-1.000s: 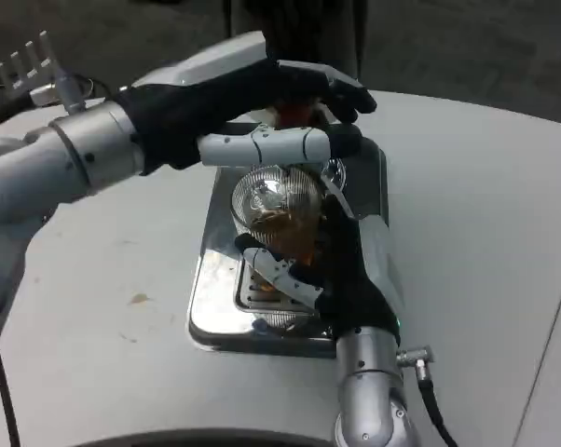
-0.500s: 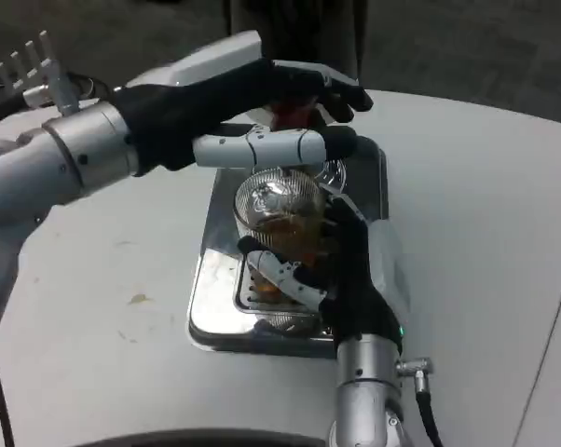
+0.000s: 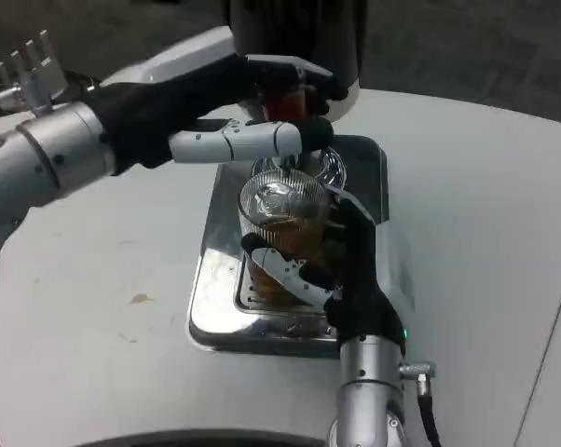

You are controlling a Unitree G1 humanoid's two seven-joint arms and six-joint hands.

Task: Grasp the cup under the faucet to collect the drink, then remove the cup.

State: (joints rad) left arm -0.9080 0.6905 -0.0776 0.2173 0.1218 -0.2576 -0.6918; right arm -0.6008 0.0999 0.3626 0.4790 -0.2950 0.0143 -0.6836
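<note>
Gripping the cup (image 3: 282, 216) over the metal tray (image 3: 213, 298), right robot hand (image 3: 341, 270) keeps amber drink level; left robot hand (image 3: 234, 112) at 12 o'clock rests on the dispenser's red lever (image 3: 282, 105), likely controlling flow.

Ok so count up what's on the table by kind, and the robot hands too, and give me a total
Ribbed glass cup with brown drink: 1
Shiny metal drip tray: 1
Drink dispenser with red tap: 1
Robot hands: 2, left hand at the tap, right hand gripping the cup
Total: 5
</note>
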